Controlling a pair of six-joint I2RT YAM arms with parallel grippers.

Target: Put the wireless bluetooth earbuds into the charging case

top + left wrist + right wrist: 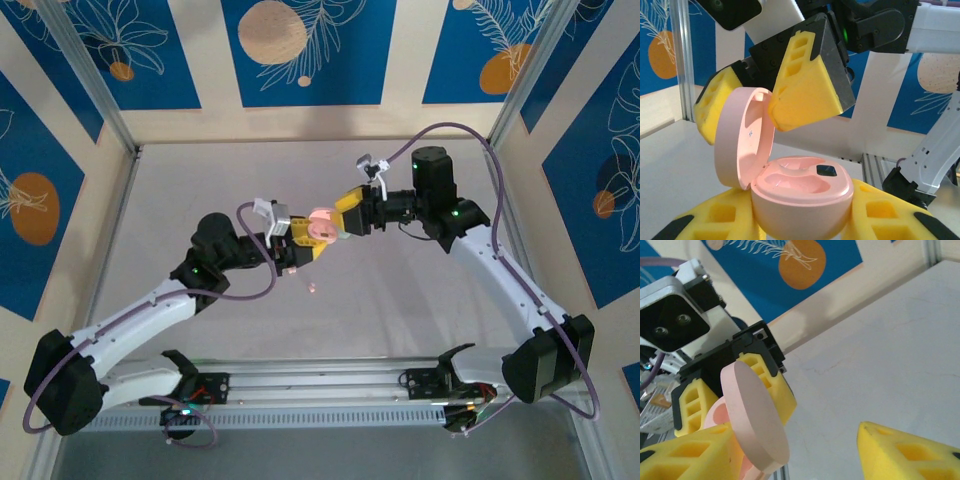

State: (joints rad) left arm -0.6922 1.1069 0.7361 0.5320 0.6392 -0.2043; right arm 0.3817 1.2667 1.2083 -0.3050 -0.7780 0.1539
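Left arm (135,312) and right arm (505,275) are both wearing glossy white link shells, with bulky matte black housings (60,385) capping the joints. A thin purple cable (462,126) is looping off each arm. Small green lights (455,212) are glowing on the black forearm sections. Left gripper (308,242) and right gripper (347,224) are carrying chunky yellow fingers (805,92), wedge-shaped and foam-like, with rows of rectangular pockets moulded in and dark grey backing plates (832,60) behind them. A silver-grey camera block (670,310) with a black face is sitting on the left wrist; two round recesses are showing in that face.
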